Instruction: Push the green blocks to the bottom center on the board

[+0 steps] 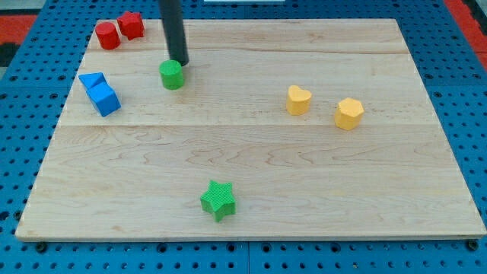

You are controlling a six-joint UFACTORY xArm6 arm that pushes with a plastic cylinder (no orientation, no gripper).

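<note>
The green star already lay near the view's bottom edge of the table, a little to the view's left of the middle, so its part of the job looked close to done, with at most a short nudge toward the view's right to centre it. The green cylinder was the piece that remained: it stood in the upper left part of the table, well apart from the star and far from the bottom centre.

The tool was a plain dark rod with no jaws to open or close, so it clamped nothing. The tip sat just above and slightly to the view's right of the green cylinder, touching it or nearly so; the picture did not settle which. From that side, a push toward the view's bottom would carry the cylinder down the table, and by that reading the second block's run was only at its start.

Around these, two blue blocks sat touching each other at the view's left, beside the cylinder but clear of it. A red cylinder and a red star stood together at the top left corner. Two yellow blocks, one a heart and one a hexagon, rested at the view's right, apart from everything green. None of them lay on a straight path from the cylinder down to the star.
</note>
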